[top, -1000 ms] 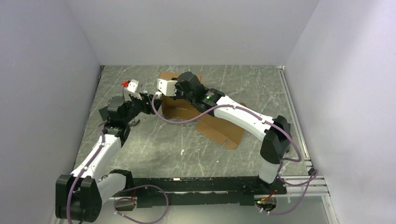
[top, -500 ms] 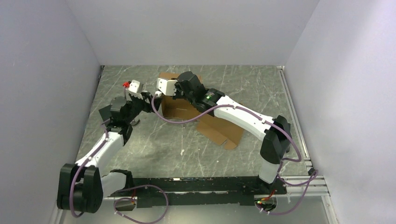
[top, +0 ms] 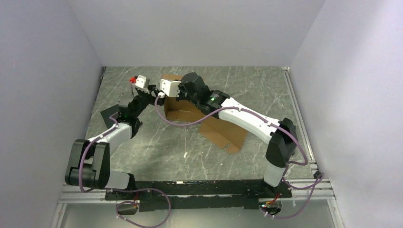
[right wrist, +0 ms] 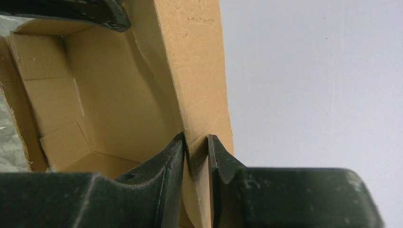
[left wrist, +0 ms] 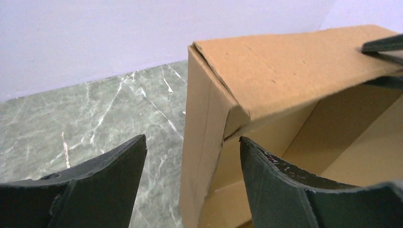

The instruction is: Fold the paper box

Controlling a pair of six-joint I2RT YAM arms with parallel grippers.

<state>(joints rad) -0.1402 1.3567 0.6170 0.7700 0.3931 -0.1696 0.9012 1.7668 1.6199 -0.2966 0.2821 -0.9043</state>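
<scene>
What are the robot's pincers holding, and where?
The right pincer pinches the paper box by its upright wall's edge. The left pincer is open, holding nothing.

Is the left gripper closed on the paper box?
No, the left gripper is open, its fingers wide apart around the paper box corner.

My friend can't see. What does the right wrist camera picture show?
The right gripper pinches one wall of the brown paper box between its two black fingers. Left of it is the box's open inside; right of it, a plain pale wall.
</scene>
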